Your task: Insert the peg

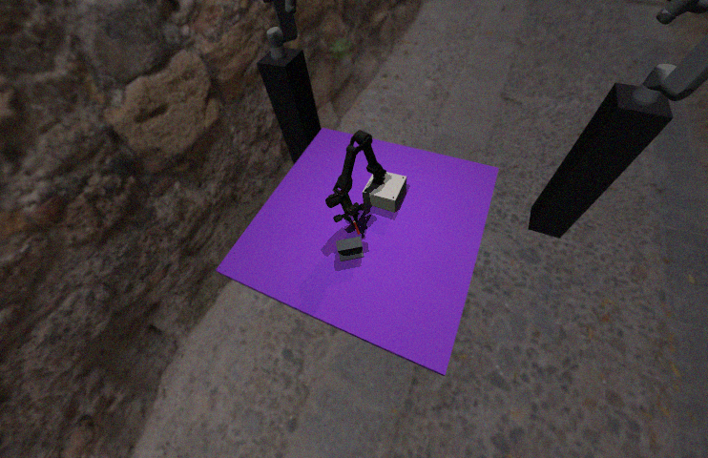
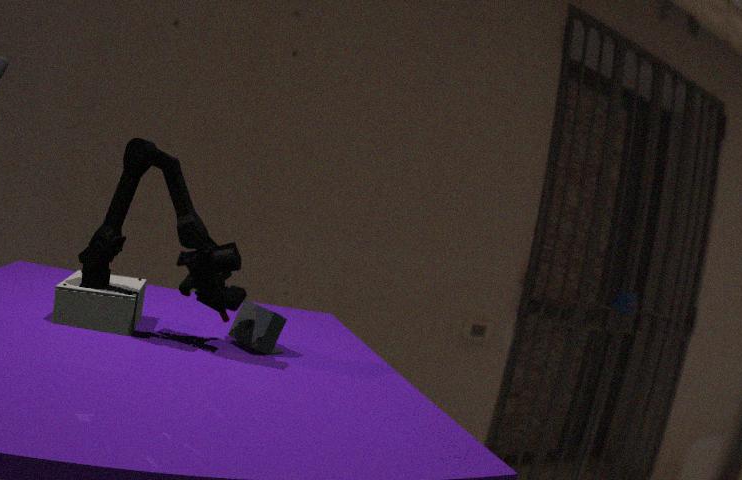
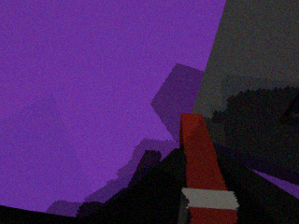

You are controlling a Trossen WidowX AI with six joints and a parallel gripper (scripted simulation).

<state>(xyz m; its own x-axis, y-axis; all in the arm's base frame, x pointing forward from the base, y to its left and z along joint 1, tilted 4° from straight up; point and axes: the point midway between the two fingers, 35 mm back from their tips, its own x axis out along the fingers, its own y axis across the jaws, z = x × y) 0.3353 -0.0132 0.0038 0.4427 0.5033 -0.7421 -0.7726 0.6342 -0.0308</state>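
One black arm (image 2: 128, 192) stands on a grey base box (image 2: 94, 311) at the left of the purple desk (image 2: 270, 418). Its claw (image 2: 222, 308) is clenched on the red peg (image 3: 201, 162), tilted, just beside the face of the sloped grey panel (image 2: 264, 331), at its left

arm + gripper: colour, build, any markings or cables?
The arm is matte black with slim links and rounded joints, mounted on a pale grey box base. The gripper is black too. No markings or cables are discernible in this dim light.
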